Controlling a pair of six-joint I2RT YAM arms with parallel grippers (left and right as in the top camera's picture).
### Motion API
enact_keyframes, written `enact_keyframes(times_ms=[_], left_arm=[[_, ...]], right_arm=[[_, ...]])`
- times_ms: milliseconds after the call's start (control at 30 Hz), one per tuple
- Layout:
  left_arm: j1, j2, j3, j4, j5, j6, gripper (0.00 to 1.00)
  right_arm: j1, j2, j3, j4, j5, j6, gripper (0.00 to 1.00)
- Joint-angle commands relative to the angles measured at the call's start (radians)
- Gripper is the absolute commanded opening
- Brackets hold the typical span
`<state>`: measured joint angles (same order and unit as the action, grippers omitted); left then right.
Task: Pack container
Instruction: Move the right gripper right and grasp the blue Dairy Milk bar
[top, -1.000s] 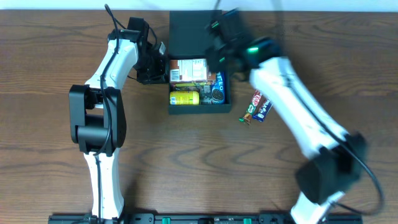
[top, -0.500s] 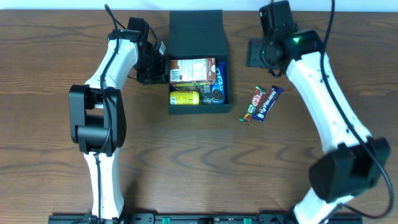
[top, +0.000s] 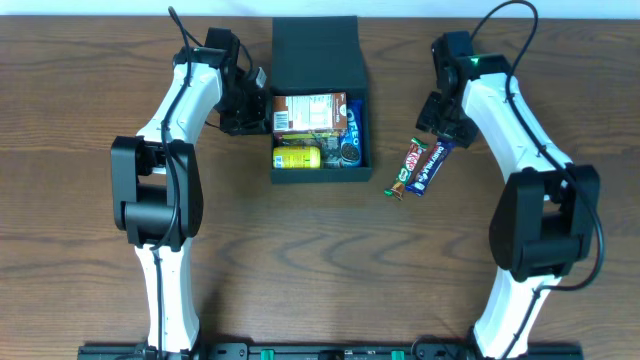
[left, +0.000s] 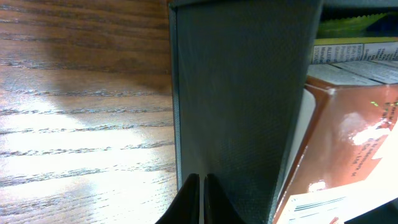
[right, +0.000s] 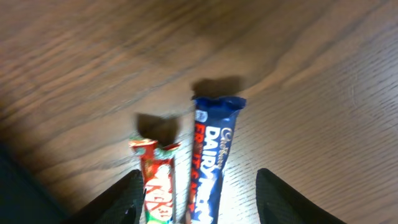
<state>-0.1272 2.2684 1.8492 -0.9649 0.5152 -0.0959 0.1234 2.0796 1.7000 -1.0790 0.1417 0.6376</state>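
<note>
The black container (top: 320, 176) stands open at the table's back middle, its flap lid (top: 315, 45) lying flat behind it. It holds a brown packet (top: 305, 110), a yellow packet (top: 297, 157) and a blue Oreo pack (top: 352, 135). My left gripper (top: 262, 112) is shut on the container's left wall (left: 242, 106); its fingertips (left: 200, 199) are pressed together on it. My right gripper (top: 440, 120) is open (right: 205, 202) just above a red KitKat bar (right: 158, 186) and a blue Dairy Milk bar (right: 211, 149), which lie side by side on the table (top: 408, 168) (top: 430, 165).
The brown wooden table (top: 300, 260) extends in front of the container. The two bars lie right of the container's front right corner. The arm bases stand at the front edge.
My right arm has swung from above the container out to the right and now hovers over the two bars. The left arm and the container have not moved.
</note>
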Motion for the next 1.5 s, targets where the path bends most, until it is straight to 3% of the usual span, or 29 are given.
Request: enact_keyframes(times_ms=[0, 1200, 1467], left_arm=[[-0.008, -0.032, -0.006, -0.003, -0.002, 0.014, 0.06], [-0.008, -0.032, -0.006, 0.004, -0.002, 0.013, 0.06], [-0.008, -0.032, -0.006, 0.004, -0.002, 0.013, 0.06]], right_arm=[[-0.028, 0.043, -0.002, -0.01, -0.013, 0.062, 0.57], [-0.066, 0.199, -0.002, 0.028, -0.097, 0.052, 0.5], [-0.074, 0.199, -0.002, 0.039, -0.097, 0.04, 0.36]])
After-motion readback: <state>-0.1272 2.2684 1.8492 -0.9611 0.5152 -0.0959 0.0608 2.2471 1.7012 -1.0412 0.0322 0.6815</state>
